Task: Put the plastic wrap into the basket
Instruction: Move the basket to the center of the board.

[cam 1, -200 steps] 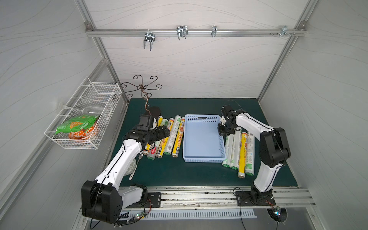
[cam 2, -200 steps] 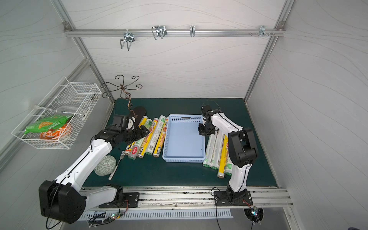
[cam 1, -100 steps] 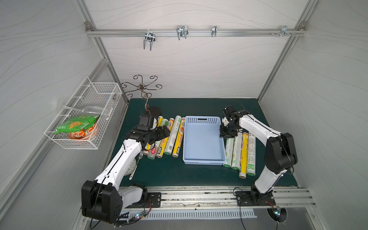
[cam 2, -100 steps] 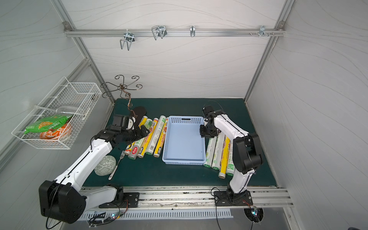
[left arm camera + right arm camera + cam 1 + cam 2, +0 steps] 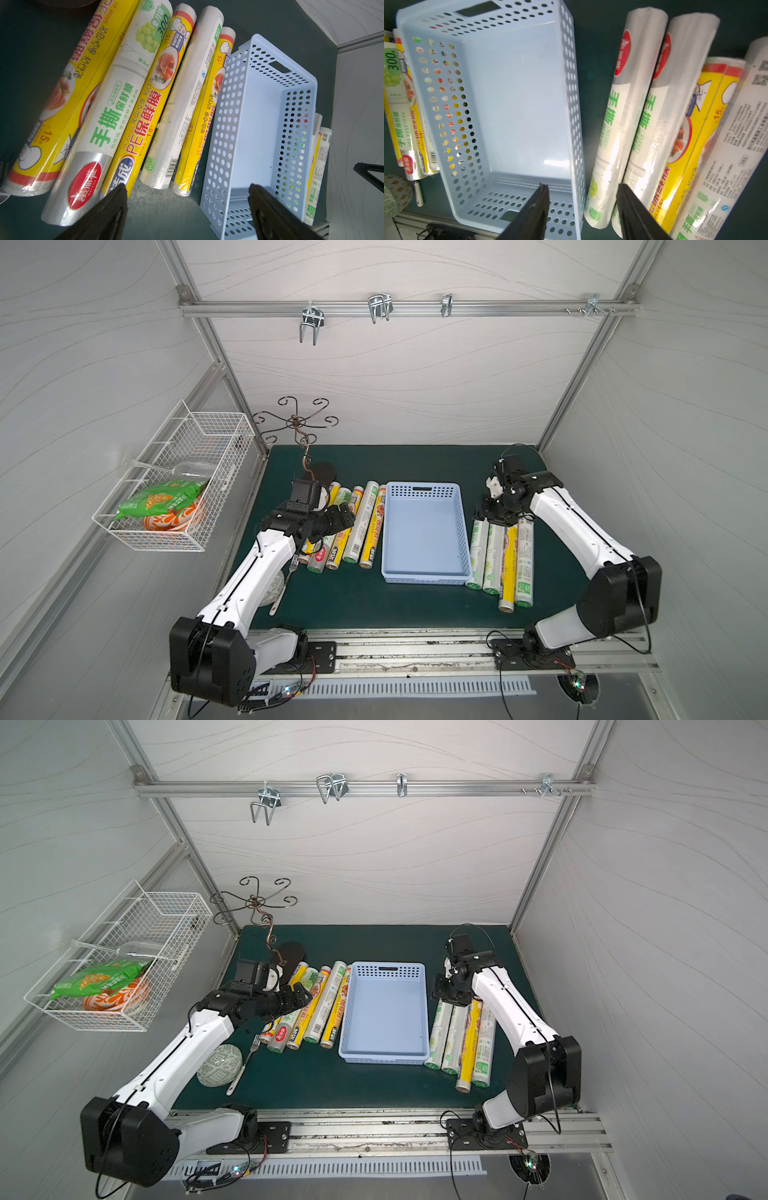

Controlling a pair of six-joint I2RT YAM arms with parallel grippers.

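So: the basket (image 5: 424, 531) sits mid-mat, long axis running 12 to 6, handle slot at its 12 o'clock end, bare floor showing. All the plastic wrap (image 5: 325, 1002) lies on the green mat (image 5: 374, 605) in two lots. The five-roll group (image 5: 360, 522) is side by side at the basket's 9 o'clock, w/ the nearest roll just beside the wall. The four-roll group (image 5: 508, 564) is packed together at its 3 o'clock, w/ the near ends poking past the basket's 6 o'clock edge. L gripper (image 5: 341, 517) hovers over the five-roll group, aimed toward 3. In the L wrist view its fingers (image 5: 108, 209) stand wide apart w/ only mat, roll ends and a basket corner below – gripping nothing. R gripper (image 5: 492, 517) hangs over the 12 o'clock ends of the four-roll group, right by the basket's 3 o'clock wall. In the R wrist view its jaws are apart, one finger (image 5: 535, 209) over the basket's inside and the other over the two rolls nearest it. Nothing is clamped, and I can't tell if it touches a roll. A fork (image 5: 244, 1065) and a round green-patterned item (image 5: 219, 1065) lie approx 8 o'clock of the basket, by the L arm.
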